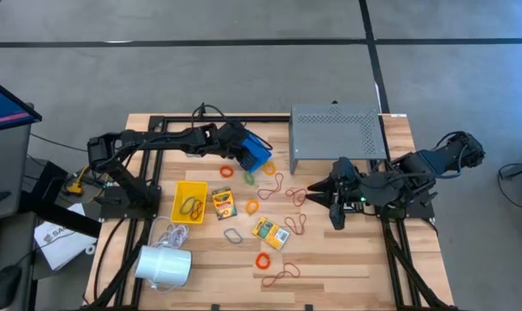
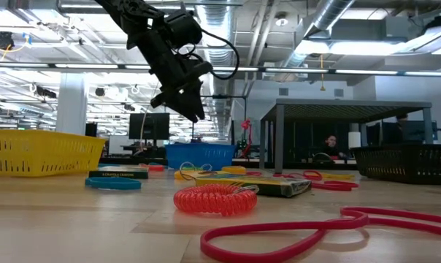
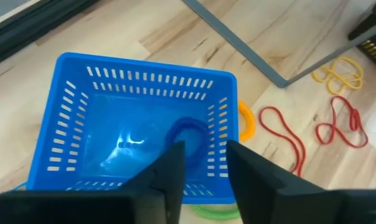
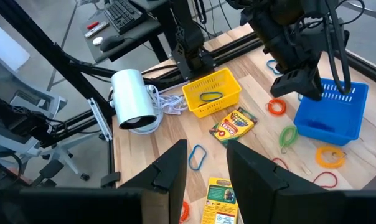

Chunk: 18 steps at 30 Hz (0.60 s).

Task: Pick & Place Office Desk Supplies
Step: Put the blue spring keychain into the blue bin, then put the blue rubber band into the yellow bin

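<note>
Here a blue rubber band (image 3: 189,134) lies inside the blue basket (image 3: 70,81), directly below the left gripper (image 3: 203,163), whose fingers stand parted and empty above it. The right gripper (image 1: 317,194) waits part-open, empty, beside the grey shelf (image 1: 339,131).

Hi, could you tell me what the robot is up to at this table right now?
It is sorting desk supplies into baskets. The left gripper hangs over the blue basket with its fingers parted, and a blue band shows just below them inside the basket. The right gripper waits near the grey shelf, holding nothing. Crayon boxes and many loose bands lie on the table; the yellow basket holds a few.
</note>
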Available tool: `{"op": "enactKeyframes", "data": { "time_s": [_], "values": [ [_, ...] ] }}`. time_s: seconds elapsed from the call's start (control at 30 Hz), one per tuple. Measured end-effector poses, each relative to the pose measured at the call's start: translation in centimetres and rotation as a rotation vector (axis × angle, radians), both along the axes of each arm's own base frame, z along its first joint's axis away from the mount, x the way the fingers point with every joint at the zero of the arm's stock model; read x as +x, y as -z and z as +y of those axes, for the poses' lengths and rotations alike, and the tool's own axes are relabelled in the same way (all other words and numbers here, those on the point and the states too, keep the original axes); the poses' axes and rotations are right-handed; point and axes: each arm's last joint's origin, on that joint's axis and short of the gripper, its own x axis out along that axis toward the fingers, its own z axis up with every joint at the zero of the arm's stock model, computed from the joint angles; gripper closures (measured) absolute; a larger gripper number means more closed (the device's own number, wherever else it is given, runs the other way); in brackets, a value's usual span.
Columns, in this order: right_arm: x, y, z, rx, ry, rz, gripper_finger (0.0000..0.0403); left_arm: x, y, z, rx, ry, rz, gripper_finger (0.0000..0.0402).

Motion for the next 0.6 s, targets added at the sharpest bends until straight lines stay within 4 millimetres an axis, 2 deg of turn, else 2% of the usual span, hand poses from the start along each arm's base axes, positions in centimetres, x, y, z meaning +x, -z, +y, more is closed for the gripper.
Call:
{"op": "enactKeyframes", "data": {
  "time_s": [0.17, 0.33, 0.6],
  "values": [
    [0.0, 0.0, 0.0, -0.002, -0.003, 0.002, 0.0291, -0.1, -0.2, -0.1, -0.003, 0.001, -0.002, 0.0253],
    [-0.1, 0.0, 0.2, -0.003, -0.011, 0.005, 0.0291, -1.2, -1.3, -0.2, 0.008, -0.020, 0.010, 0.0250],
    [-0.4, 0.1, 0.7, -0.006, -0.029, 0.006, 0.0291, -6.5, -4.4, -0.1, 0.074, -0.157, 0.161, 0.0262]
  ]
}}
